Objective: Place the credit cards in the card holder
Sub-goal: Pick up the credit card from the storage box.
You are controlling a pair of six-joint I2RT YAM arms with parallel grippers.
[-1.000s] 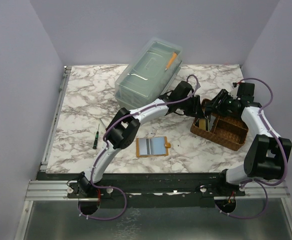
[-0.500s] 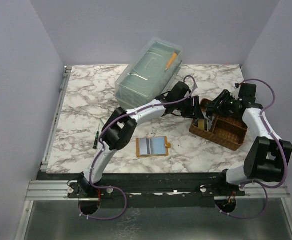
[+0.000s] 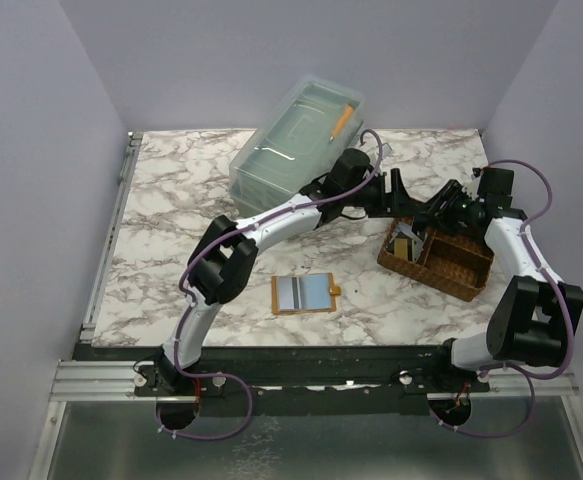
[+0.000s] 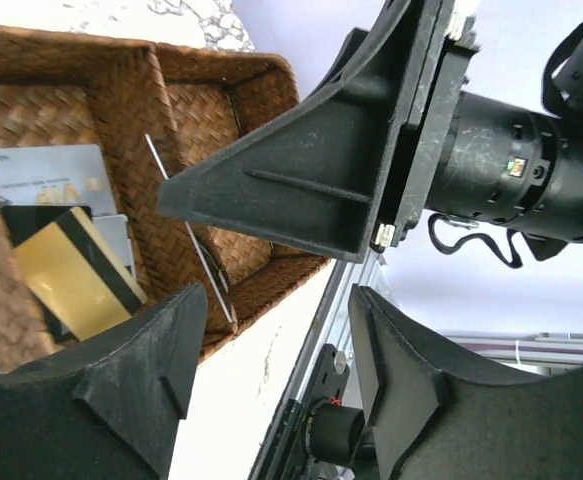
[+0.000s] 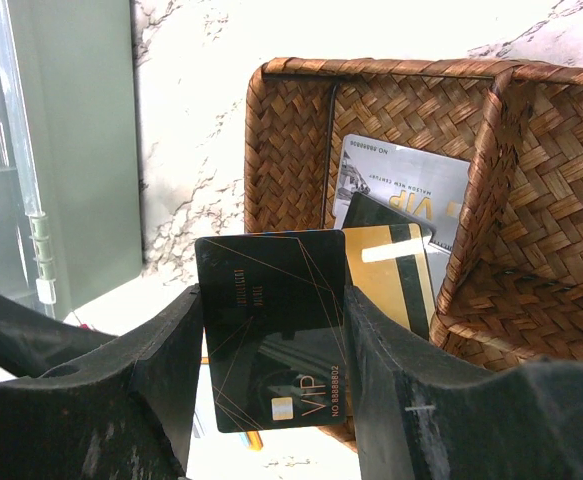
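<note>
1. Overhead, the marble table [image 3: 171, 220] carries a clear plastic box [image 3: 291, 150] at the back and a brown woven tray [image 3: 451, 265] on the right. Both arms reach in over the tray.
2. Right gripper [image 5: 271, 300]: fingers clamped on the two side edges of a black card [image 5: 266, 370]. It holds the card face-on to its wrist camera, above the far end of the tray's left compartment.
3. Left gripper [image 4: 279, 330]: fingers spread with nothing between them, hovering just beside the tray's far corner.
4. Card holder [image 3: 304, 293]: it lies open and flat on the table, grey and light-blue panels up and snap tab to the right. It is well apart from the tray, toward the arms' bases.
5. Other cards wait in the left compartment, a silver card [image 5: 401, 180] beneath a gold card [image 5: 396, 270]. The next compartment is empty.
6. Judged from this, the step in hand is fetching the first card. The next move calls for handing it over to the left gripper. The free left gripper probably has to close on the card before the right one lets go.
</note>
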